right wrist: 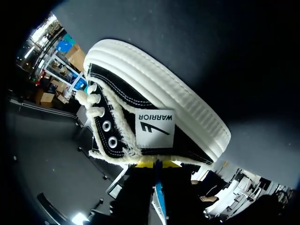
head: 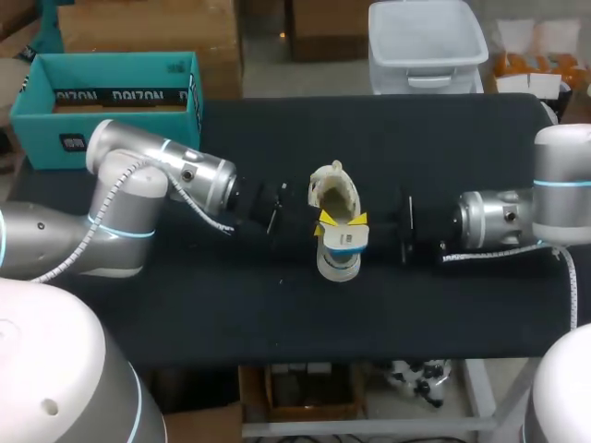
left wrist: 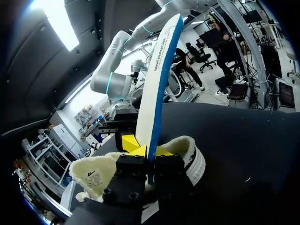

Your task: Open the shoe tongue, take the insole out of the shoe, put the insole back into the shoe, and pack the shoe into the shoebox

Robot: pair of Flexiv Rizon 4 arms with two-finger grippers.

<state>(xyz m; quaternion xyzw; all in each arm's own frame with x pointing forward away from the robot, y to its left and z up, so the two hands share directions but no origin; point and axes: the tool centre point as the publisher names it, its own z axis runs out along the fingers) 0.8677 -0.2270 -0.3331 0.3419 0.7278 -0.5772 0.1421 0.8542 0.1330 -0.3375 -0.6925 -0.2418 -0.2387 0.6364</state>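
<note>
Shoebox (head: 111, 101), teal with its top open, is seen at the far left of the black table (head: 277, 314); nearer than it, the left arm (head: 157, 180) is stretched in from the left; the left gripper (head: 321, 221) (left wrist: 149, 154) is set at the left side of the shoe (head: 331, 189) (left wrist: 190, 152) (right wrist: 154, 98) and is closed on the insole (head: 349, 242) (left wrist: 161, 70) (right wrist: 158, 199), which is pinched edge-on between its yellow tips. The shoe, black with a white sole and a fleecy lining, is stood at the table's middle, well apart from the shoebox, with its mouth open upward; the white, blue-edged insole is held over its near part. The right gripper (head: 358, 220) (right wrist: 155, 164) is placed against the shoe's right side at the collar; it is closed; the right arm (head: 499, 220) is stretched in from the right.
</note>
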